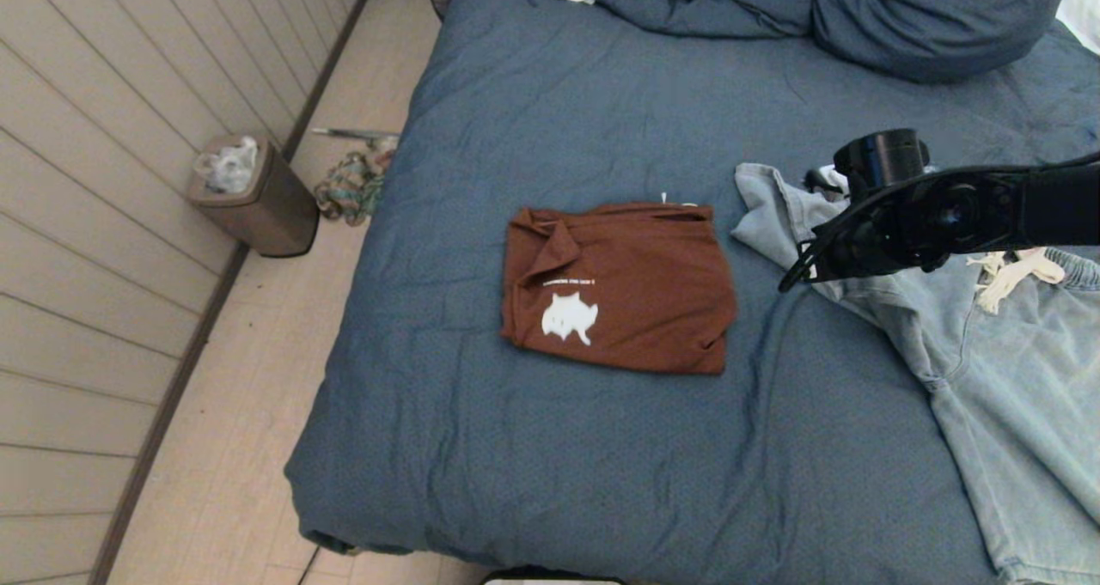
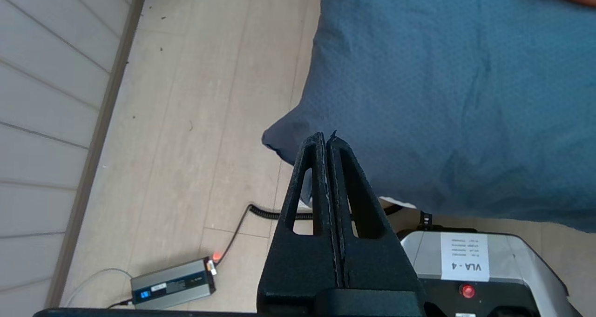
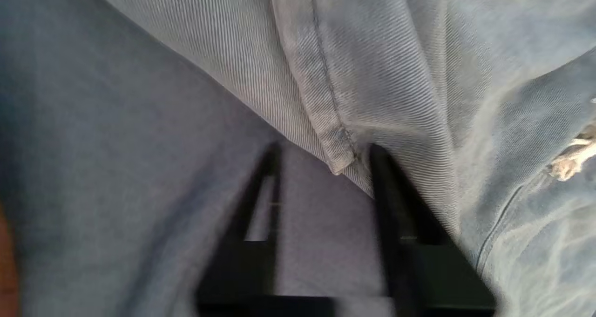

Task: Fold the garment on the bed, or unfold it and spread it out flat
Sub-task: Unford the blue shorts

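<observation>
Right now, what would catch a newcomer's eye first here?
Probably the rust-brown shirt with its white cat print, folded near the middle of the slate-blue bed. To its right, the black right gripper reaches over the pale denim garment, its fingers open around a hem corner. The left gripper hangs shut by the bed's near corner.

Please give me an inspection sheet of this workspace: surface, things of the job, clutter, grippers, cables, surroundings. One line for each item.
Surface: bed with wrinkled slate-blue cover; bunched duvet at the far end.
Job's things: brown shirt folded, lying flat mid-bed; light denim garment spread unfolded on the robot's right.
Clutter: nothing seen on the bed cover.
Grippers: right gripper open, at a hem of the denim garment; left gripper shut, empty, beside the bed's near corner.
Cables: coiled black cable and power adapter on the floor.
Surroundings: bin, cloth heap, panelled wall.
</observation>
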